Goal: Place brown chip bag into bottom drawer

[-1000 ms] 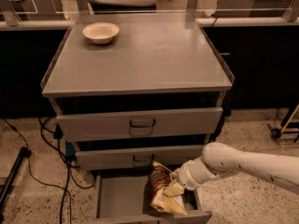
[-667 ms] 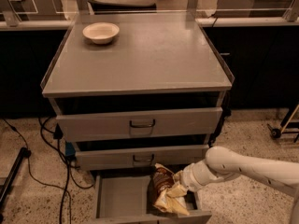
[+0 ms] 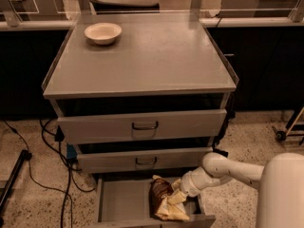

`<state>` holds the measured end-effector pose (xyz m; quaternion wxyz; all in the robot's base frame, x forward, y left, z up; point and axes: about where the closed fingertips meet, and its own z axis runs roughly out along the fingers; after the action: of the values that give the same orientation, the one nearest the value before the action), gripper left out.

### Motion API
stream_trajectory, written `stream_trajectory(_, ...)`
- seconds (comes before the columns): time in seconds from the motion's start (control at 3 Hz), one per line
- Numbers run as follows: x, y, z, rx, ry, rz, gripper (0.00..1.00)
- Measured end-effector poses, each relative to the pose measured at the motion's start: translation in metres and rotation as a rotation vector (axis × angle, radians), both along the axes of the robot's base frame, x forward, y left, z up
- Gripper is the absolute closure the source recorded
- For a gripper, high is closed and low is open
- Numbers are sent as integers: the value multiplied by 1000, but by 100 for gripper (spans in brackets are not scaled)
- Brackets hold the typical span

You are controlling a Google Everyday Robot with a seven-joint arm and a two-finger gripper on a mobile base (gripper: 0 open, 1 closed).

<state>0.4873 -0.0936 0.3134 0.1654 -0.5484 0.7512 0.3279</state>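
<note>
By the bottom drawer's [image 3: 124, 201] right wall, the gripper [image 3: 180, 196] touches brown chip bag [image 3: 160, 194].

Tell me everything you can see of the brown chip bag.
The brown chip bag is a crinkly snack bag, dark brown at its upper end and tan-yellow at its lower folds. It sits crumpled inside the open bottom drawer, in the right part as seen. The gripper is at the bag's right side, against it.
</note>
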Motion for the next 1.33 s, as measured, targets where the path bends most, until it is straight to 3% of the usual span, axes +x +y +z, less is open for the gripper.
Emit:
stream_trajectory(0.33, 0, 0, -3, 1, -7, -1, 100)
stream_trajectory(0.67, 5, 1, -12, 3, -60, -1, 100)
stream_trajectory(1.33, 28, 14, -30, 20, -224, 26, 100)
